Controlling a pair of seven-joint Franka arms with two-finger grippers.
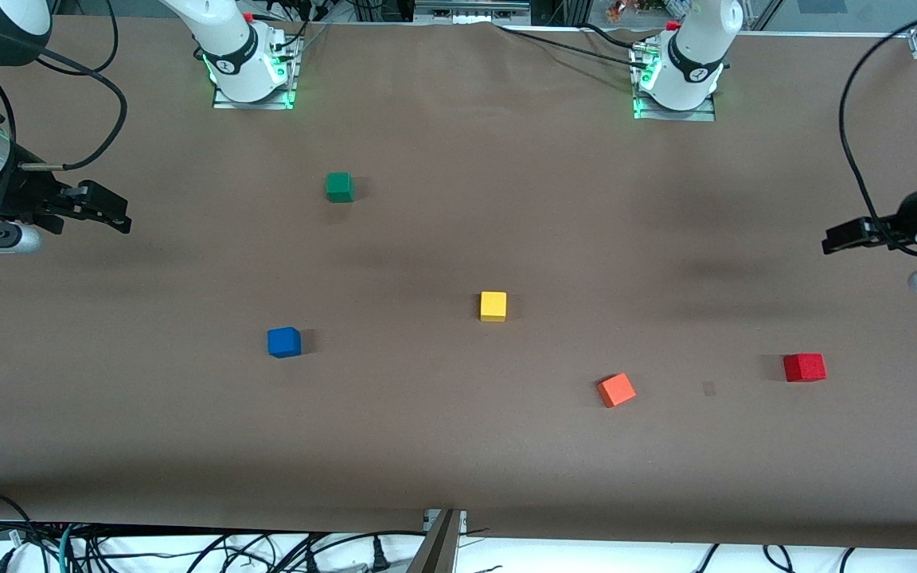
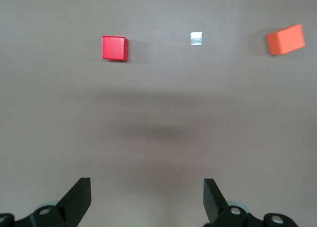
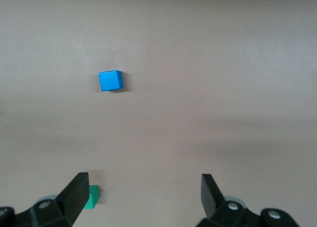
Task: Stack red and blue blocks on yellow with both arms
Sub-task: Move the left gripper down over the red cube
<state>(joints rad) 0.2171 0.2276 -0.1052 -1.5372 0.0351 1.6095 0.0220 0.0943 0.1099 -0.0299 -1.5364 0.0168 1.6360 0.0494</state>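
- While the left arm is moving and the right arm waiting above the table's ends, the left gripper and right gripper are hanging spread wide, empty.
- The red block is sitting toward the left arm's end, the blue block toward the right arm's.
- The yellow cube is resting between them.

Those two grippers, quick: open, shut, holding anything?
Left gripper: open, holding nothing, over bare table.
Right gripper: open, holding nothing, over bare table.

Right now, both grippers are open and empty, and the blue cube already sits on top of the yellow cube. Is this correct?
Not quite. The front view shows the blue cube resting on the table, apart from the yellow cube, toward the right arm's end. The left gripper and right gripper are indeed open and empty.
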